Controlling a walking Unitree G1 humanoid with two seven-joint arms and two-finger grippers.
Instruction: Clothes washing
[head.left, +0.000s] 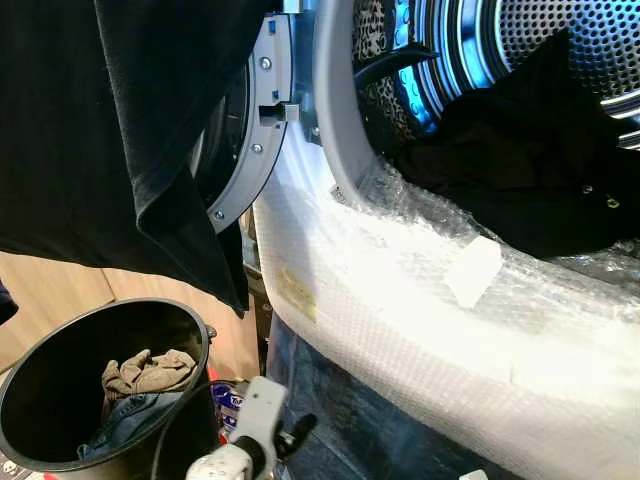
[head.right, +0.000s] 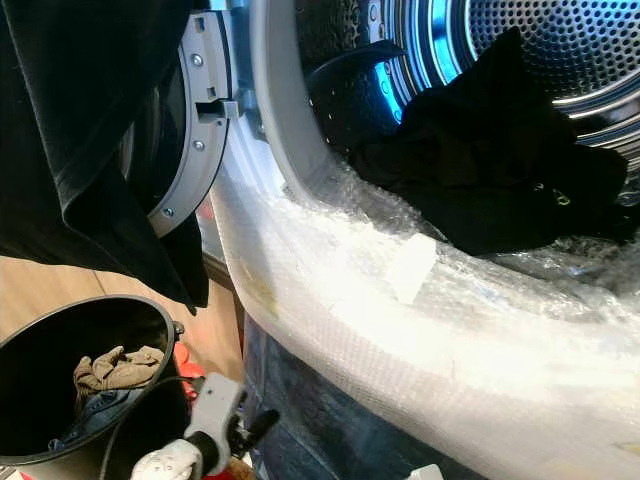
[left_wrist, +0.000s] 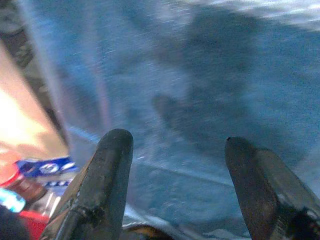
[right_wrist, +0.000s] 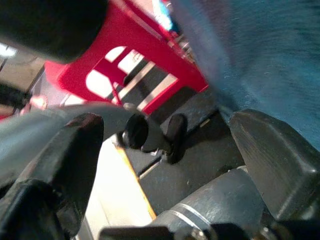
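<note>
Washing machine wrapped in bubble wrap fills your view, door open.

You see dark clothes heaped in the drum's mouth, a black bucket of laundry lower left; your left claw and right claw both gape wide, empty.

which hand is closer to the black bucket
Left. The left hand is just beside the rim of the black bucket, on its washer side; the right hand is off by a red stool.
</note>
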